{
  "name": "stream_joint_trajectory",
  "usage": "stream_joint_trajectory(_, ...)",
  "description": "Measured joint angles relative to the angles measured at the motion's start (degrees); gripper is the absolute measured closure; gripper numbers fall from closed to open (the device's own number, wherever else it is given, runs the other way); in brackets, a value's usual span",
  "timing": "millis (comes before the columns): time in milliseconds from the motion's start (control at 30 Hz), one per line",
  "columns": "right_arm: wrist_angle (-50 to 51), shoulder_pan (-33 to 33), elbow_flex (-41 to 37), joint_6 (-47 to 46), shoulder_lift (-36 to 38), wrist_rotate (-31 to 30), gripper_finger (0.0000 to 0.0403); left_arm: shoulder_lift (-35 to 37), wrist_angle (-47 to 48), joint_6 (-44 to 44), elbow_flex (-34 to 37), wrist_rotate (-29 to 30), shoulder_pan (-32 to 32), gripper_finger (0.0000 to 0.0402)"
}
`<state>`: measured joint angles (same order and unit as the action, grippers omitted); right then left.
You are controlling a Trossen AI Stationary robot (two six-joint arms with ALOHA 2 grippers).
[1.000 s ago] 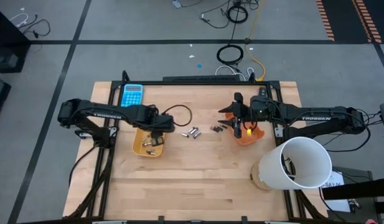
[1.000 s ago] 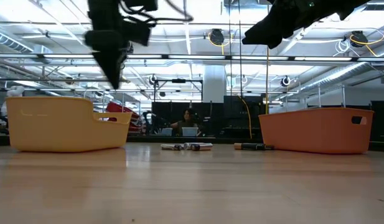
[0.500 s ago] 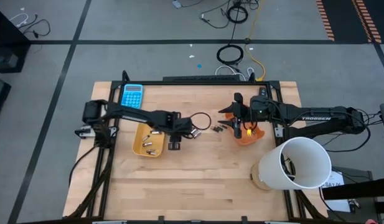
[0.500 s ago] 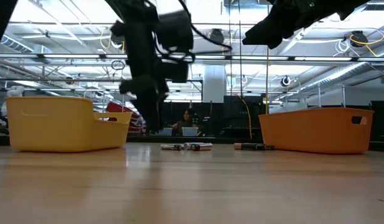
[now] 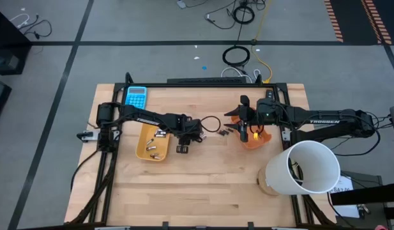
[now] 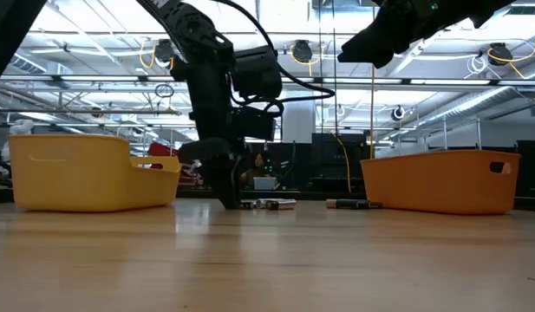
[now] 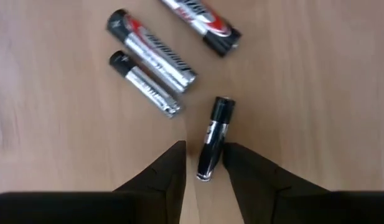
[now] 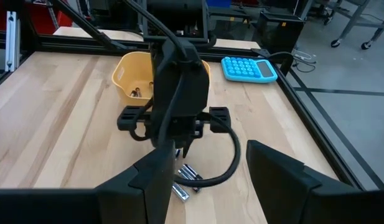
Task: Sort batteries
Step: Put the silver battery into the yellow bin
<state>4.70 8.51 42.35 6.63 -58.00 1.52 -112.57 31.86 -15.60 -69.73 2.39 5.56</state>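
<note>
In the left wrist view several batteries lie on the wood. Three are silvery (image 7: pixel 151 53), and one dark battery (image 7: pixel 215 135) lies apart from them. My left gripper (image 7: pixel 205 163) points down at the table's middle (image 5: pixel 190 134). It is open, and its fingertips stand on either side of the dark battery's near end; bare wood shows beside one finger. My right gripper (image 8: pixel 210 180) hangs open and holds nothing, above the orange tray (image 5: pixel 255 139). More dark batteries (image 5: pixel 222 132) lie between the two arms.
A yellow tray (image 5: pixel 144 152) holding several batteries sits to the left of my left gripper. A blue calculator (image 5: pixel 136 97) lies at the far left. A large white cylinder (image 5: pixel 304 167) stands at the near right. A black cable loops (image 5: pixel 211 123) beside the batteries.
My left gripper has swung from above the yellow tray toward the table's right and come down steeply. It now reaches the loose batteries in the middle, with its fingertips just above the wood. My right arm has kept still.
</note>
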Motion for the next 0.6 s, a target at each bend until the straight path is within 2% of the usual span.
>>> stream_joint_trajectory(67, 0.09, 0.0, 0.0, 0.0, 0.0, 0.0, 0.0213, -0.95, 0.69, -1.68, -0.06, 0.74, -0.59, 0.0302)
stream_joint_trajectory(167, 0.14, 0.0, 0.0, 0.02, 0.0, 0.0, 0.0213, -1.0, 2.44, -2.75, -0.27, 2.43, -1.4, 0.0372)
stream_joint_trajectory(200, 0.16, 0.0, 0.0, 0.02, 0.0, 0.0, 0.0213, -0.67, 3.64, -2.5, -0.71, 2.66, -1.71, 0.0381)
stream_joint_trajectory(267, 0.31, 0.0, 0.0, 0.09, 0.0, 0.0, 0.0213, 0.31, 7.32, -1.24, -2.37, 4.24, -2.36, 0.0381)
stream_joint_trajectory(367, 0.34, 0.0, 0.0, 0.26, 0.0, -0.02, 0.0213, 2.81, 17.83, 1.16, -5.24, 7.87, -3.95, 0.0381)
stream_joint_trajectory(433, 0.48, 0.0, -0.02, 0.26, -0.02, -0.04, 0.0213, 6.04, 19.27, 3.53, -8.35, 9.81, -5.02, 0.0381)
stream_joint_trajectory(600, 0.95, 0.0, -0.04, 0.26, -0.02, -0.15, 0.0213, 13.72, 33.1, 18.19, -9.34, 8.54, -6.08, 0.0381)
